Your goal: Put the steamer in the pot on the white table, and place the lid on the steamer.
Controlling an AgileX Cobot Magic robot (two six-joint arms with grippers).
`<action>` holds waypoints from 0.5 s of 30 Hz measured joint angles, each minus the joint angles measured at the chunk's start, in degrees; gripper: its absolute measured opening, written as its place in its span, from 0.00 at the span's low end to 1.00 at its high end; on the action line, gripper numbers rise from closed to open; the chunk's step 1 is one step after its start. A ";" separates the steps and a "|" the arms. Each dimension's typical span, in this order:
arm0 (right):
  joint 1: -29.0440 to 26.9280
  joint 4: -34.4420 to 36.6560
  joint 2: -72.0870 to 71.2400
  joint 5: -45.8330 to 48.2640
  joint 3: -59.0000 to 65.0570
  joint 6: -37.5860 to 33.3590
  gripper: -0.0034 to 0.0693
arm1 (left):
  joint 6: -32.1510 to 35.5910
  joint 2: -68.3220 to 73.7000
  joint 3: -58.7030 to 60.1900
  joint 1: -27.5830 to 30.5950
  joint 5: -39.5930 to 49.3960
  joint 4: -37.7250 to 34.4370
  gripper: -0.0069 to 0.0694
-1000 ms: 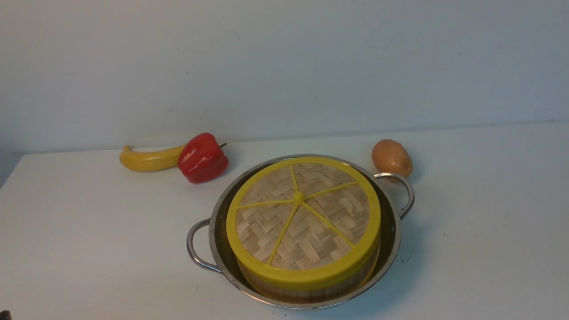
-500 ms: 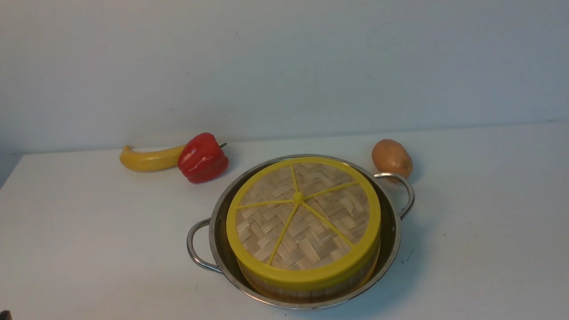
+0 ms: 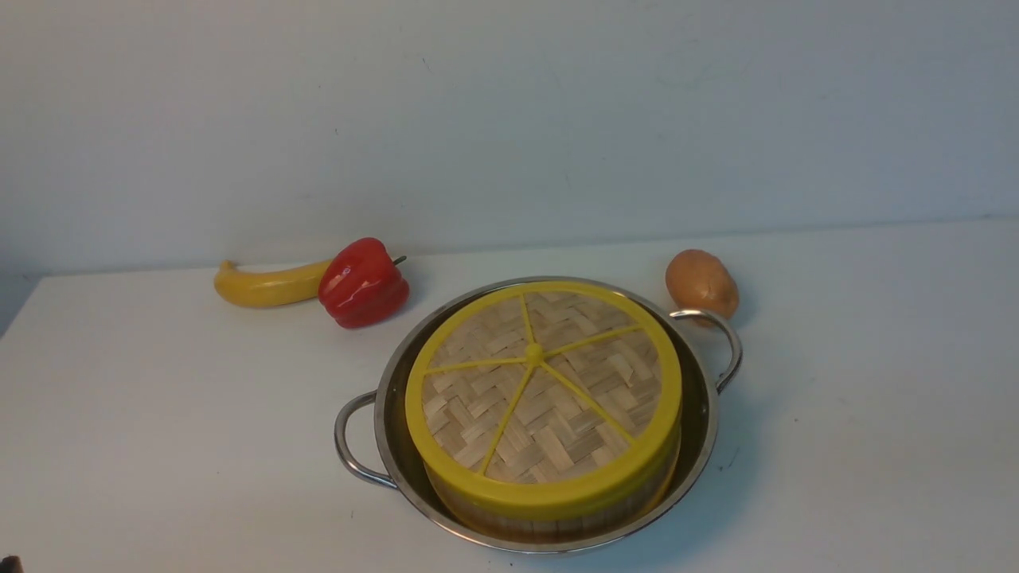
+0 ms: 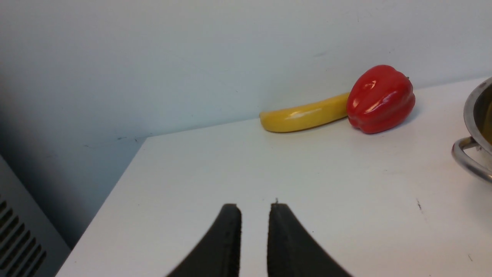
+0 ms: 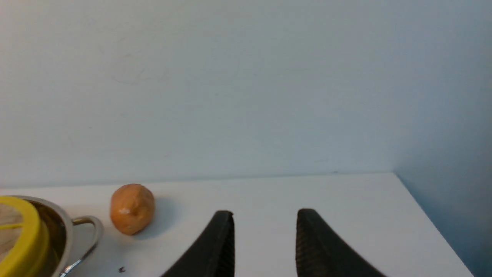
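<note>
The shiny pot (image 3: 708, 414) stands on the white table (image 3: 159, 414) near its middle. Inside it sits the steamer (image 3: 549, 529), only a strip of its wooden wall showing. The lid (image 3: 549, 398), woven with a yellow rim and spokes, lies flat on the steamer. Neither gripper shows in the front view. My left gripper (image 4: 254, 207) hovers over bare table left of the pot (image 4: 474, 111), its fingers a narrow gap apart and empty. My right gripper (image 5: 265, 212) is open wider and empty, over bare table right of the pot (image 5: 65, 227).
A yellow banana (image 3: 267, 285) and a red pepper (image 3: 362, 282) lie touching at the back left by the wall. A potato (image 3: 700, 284) sits behind the pot's right handle. The table's left edge shows in the left wrist view, its right edge in the right wrist view.
</note>
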 joint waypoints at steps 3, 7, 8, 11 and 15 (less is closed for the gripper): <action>-1.42 0.45 -3.52 -1.25 5.35 0.67 0.38 | 0.00 0.00 0.00 0.00 0.00 0.00 0.23; -1.59 0.58 -6.85 -2.25 9.69 1.12 0.38 | 0.00 0.00 0.00 0.00 0.00 0.00 0.23; -1.59 0.58 -7.12 -2.49 10.23 1.18 0.38 | 0.00 0.00 0.00 0.00 0.00 0.00 0.23; -1.59 0.58 -8.16 -3.08 12.72 1.28 0.38 | 0.00 0.00 0.00 0.00 0.00 0.00 0.23; -1.59 0.58 -8.43 -5.77 15.35 1.28 0.38 | 0.00 0.00 0.00 0.00 0.00 0.00 0.25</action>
